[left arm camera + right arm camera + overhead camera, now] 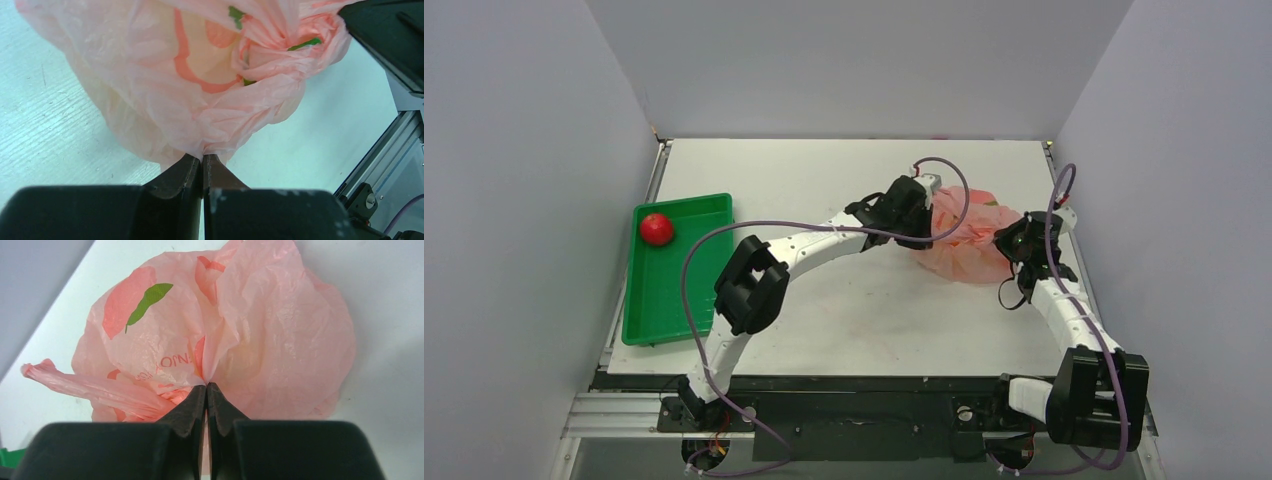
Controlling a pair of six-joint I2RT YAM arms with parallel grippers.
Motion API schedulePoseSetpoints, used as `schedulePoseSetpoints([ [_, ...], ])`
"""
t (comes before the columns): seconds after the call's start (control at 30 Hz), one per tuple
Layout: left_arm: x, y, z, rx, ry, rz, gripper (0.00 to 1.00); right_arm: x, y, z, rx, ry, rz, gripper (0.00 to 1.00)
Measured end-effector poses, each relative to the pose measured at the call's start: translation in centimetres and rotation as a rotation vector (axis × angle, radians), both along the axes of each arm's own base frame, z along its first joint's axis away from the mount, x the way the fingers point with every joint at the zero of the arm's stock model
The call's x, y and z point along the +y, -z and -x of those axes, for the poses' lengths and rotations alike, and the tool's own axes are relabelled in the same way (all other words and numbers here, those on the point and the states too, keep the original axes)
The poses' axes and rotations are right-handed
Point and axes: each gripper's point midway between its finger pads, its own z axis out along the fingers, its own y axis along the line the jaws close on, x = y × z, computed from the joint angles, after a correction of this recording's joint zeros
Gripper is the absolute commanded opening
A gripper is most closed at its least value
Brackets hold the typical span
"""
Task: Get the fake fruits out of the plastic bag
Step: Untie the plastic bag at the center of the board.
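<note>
The pink plastic bag [964, 243] lies crumpled at the right middle of the table, between my two grippers. My left gripper [921, 238] is at its left side, shut on a pinch of the film; in the left wrist view the bag [190, 75] bunches into the shut fingertips [203, 156]. My right gripper [1014, 245] is at its right side, also shut on a fold; the right wrist view shows the bag [270, 340] gathered at the tips [206, 385]. The fake fruits are hidden; only a faint yellowish shade shows through the film.
A green tray [674, 270] stands at the table's left edge with a red round fruit [656, 229] in its far end. Grey walls close in the left, back and right sides. A loose bag handle [65, 380] trails to the left in the right wrist view.
</note>
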Motion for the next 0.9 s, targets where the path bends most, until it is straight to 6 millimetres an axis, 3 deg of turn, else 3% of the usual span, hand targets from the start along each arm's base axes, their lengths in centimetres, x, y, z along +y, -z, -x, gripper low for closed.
schedulePoseSetpoints([
  [0.17, 0.5, 0.2, 0.0, 0.004, -0.003, -0.016, 0.00, -1.1, -0.3, 0.2, -0.032, 0.028, -0.044, 0.00],
  [0.3, 1.1, 0.6, 0.0, -0.001, -0.004, -0.046, 0.21, -0.2, -0.8, -0.1, -0.053, -0.014, -0.068, 0.00],
  [0.33, 1.3, 0.5, -0.2, -0.010, -0.010, -0.055, 0.29, -0.1, -0.9, -0.2, -0.057, -0.021, -0.071, 0.00],
  [0.4, 1.8, 0.1, -0.3, -0.033, -0.022, -0.068, 0.37, 0.1, -1.0, -0.3, -0.065, -0.032, -0.075, 0.00],
  [0.63, 2.4, -5.4, -1.1, -0.166, -0.066, -0.034, 0.34, 0.5, -1.2, -0.4, -0.073, -0.054, -0.074, 0.00],
  [0.67, 2.2, -6.1, -1.2, -0.179, -0.066, -0.027, 0.37, 0.6, -1.2, -0.4, -0.074, -0.057, -0.074, 0.00],
  [0.7, 1.9, -6.9, -1.3, -0.194, -0.064, -0.021, 0.49, 0.8, -1.2, -0.4, -0.073, -0.063, -0.073, 0.00],
  [0.77, 0.9, -8.4, -1.6, -0.226, -0.051, -0.005, 0.60, 1.0, -1.2, -0.4, -0.073, -0.071, -0.073, 0.00],
  [0.9, -2.1, -10.9, -2.7, -0.282, -0.031, 0.036, 0.65, 1.4, -1.2, -0.4, -0.073, -0.083, -0.070, 0.00],
])
